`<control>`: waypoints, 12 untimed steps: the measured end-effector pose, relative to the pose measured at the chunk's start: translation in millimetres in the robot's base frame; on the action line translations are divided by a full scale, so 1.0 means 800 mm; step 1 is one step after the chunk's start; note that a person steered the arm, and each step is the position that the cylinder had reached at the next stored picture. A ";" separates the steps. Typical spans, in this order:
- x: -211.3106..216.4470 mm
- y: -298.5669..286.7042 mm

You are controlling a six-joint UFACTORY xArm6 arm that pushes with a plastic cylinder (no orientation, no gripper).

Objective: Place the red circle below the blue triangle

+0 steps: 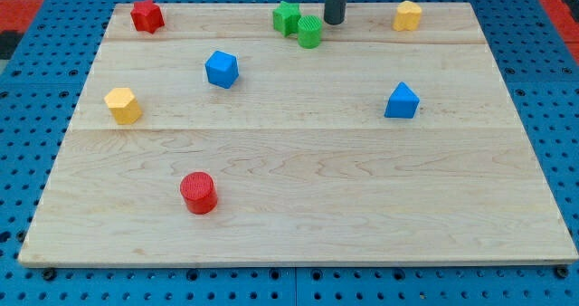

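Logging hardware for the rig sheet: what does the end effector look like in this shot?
Only a short stretch shows: a plain, straight, dark grey cylindrical rod, smooth, with no visible markings, cables or sleeve. My tip ends blunt. The rest of the arm is cut off at the view's top.

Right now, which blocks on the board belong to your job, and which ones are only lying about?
For the job: red circle, blue triangle, my tip, now at the view's top beside the green circle.

Lying about: red star, green star, green circle, blue cube, two yellow blocks.
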State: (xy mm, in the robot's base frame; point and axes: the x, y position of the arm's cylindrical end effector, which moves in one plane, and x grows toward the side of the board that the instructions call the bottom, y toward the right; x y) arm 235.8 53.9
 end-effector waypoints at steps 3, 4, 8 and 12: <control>0.080 0.030; 0.041 -0.006; 0.100 -0.077; 0.208 -0.063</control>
State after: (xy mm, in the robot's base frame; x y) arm 402.4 3.2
